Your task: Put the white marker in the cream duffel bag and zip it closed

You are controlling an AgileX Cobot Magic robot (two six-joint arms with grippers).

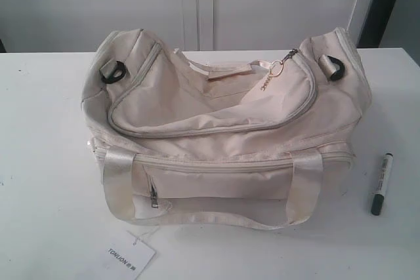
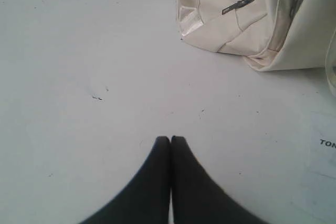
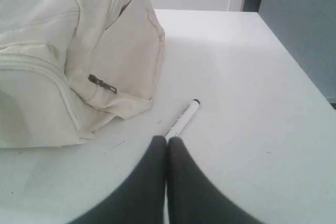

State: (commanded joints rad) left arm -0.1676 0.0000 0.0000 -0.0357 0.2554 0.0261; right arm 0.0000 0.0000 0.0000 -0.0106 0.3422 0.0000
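marker [image 1: 381, 184] lies flat on the table [image 1: 46, 181] off the cream duffel bag's [image 1: 223, 129] end on my right arm's side, near it but not touching. its long axis runs away from my right gripper [image 3: 167, 139] at a slight slant. that gripper is pinched shut on nothing. left gripper [image 2: 170, 139], equally shut and empty, is by the bag's other end, so i judge the right arm nearer.
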